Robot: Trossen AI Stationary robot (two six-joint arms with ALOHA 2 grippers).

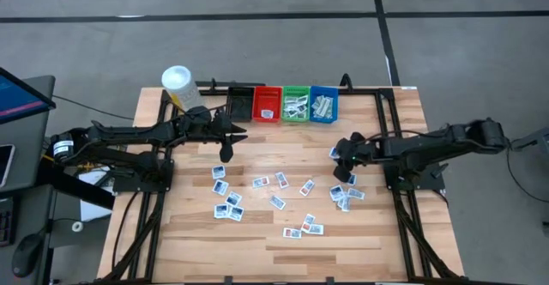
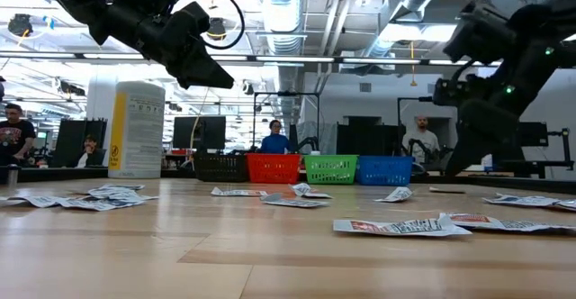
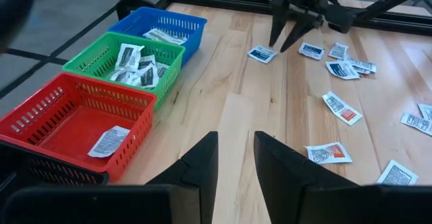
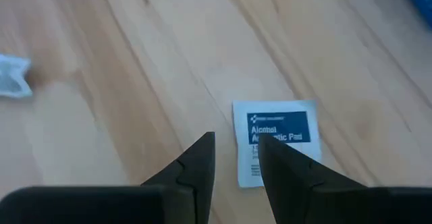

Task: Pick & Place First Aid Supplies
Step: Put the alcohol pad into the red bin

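Note:
Several first aid supplies, small white packets (image 1: 276,201), lie flat on the wooden table (image 1: 283,233); more lie in the red (image 3: 108,141), green (image 3: 138,65) and blue (image 3: 162,35) bins. My right gripper (image 4: 236,158) is open and points steeply down, close over a white packet with blue print (image 4: 277,126), which lies flat beside and partly behind one fingertip. The same packet (image 3: 262,54) shows in the left wrist view below my right gripper (image 3: 287,38). My left gripper (image 3: 236,153) hangs open over bare wood in front of the bins, with nothing between its fingers.
Along the far edge stand a black bin (image 1: 240,103), a red bin (image 1: 267,103), a green bin (image 1: 296,103) and a blue bin (image 1: 323,105). A white canister with a yellow stripe on its label stands at the far left. Packets cluster at mid-table and near the right arm (image 1: 346,195).

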